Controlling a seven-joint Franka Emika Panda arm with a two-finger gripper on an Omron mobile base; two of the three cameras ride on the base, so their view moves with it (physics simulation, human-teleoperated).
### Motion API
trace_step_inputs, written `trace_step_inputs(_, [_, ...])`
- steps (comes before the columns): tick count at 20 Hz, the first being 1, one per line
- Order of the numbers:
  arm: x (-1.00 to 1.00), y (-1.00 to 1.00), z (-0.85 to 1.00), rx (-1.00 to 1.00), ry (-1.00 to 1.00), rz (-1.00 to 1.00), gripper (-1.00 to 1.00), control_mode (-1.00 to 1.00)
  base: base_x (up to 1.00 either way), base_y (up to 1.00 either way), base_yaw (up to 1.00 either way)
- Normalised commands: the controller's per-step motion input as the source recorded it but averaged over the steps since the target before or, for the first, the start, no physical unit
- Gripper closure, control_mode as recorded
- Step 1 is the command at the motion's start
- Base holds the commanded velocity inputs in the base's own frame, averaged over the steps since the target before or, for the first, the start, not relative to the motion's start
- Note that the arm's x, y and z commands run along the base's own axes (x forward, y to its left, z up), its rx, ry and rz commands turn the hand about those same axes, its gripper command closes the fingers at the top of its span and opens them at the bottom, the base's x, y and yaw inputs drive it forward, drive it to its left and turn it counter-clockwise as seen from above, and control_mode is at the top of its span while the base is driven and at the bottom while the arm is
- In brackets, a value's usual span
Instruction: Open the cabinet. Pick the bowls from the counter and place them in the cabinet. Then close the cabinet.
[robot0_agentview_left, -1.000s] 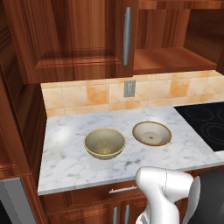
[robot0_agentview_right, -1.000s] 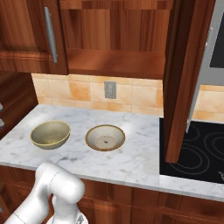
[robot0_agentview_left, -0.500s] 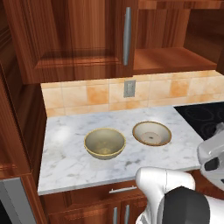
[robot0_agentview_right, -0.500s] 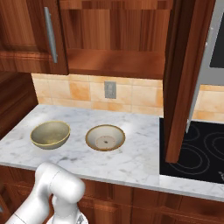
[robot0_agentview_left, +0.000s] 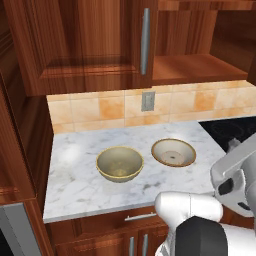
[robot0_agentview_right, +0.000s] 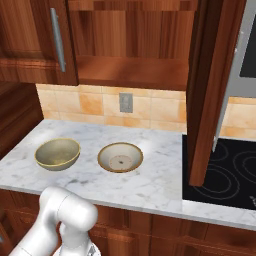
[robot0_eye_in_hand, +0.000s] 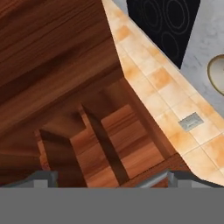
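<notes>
Since a second ago the arm has swung up at the right of the left base view, where a white link now shows beside the stovetop (robot0_agentview_left: 232, 131); the bowls have not moved. The claw (robot0_eye_in_hand: 107, 180) is spread wide, its tips well apart at the bottom of the hand view, holding nothing and facing the cabinet's open wooden interior. The table (robot0_agentview_left: 85, 187) is a white marble slab with grey veining. On it sit the deep bowl (robot0_agentview_left: 119, 163) to the left and the shallow bowl (robot0_agentview_left: 173, 152) just right of it, near but apart. Behind them runs an orange tiled backsplash (robot0_agentview_right: 90, 104) with a grey outlet (robot0_agentview_right: 125, 102). Above, the cabinet (robot0_agentview_right: 132, 70) stands with its right door (robot0_agentview_right: 212, 85) swung open and its left door (robot0_agentview_left: 85, 45) closed, the shelf bare.
</notes>
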Motion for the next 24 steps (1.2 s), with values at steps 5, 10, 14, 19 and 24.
trace_step_inputs(5, [0.81,-0.07,-0.18,0.12,0.00,0.18,-1.00,-1.00,0.00,0.00,0.00])
trace_step_inputs(10, [0.71,-0.04,-0.07,0.06,0.00,0.14,-1.00,-1.00,0.00,0.00,0.00])
trace_step_inputs(14, [0.49,0.03,0.00,0.00,0.06,-0.03,-1.00,-1.00,0.00,0.00,0.00])
trace_step_inputs(19, [0.48,0.20,0.00,-0.01,0.19,-0.20,-1.00,-1.00,0.00,0.00,0.00])
trace_step_inputs(24, [0.68,-0.17,0.00,-0.27,0.39,-0.14,-1.00,-1.00,0.00,0.00,0.00])
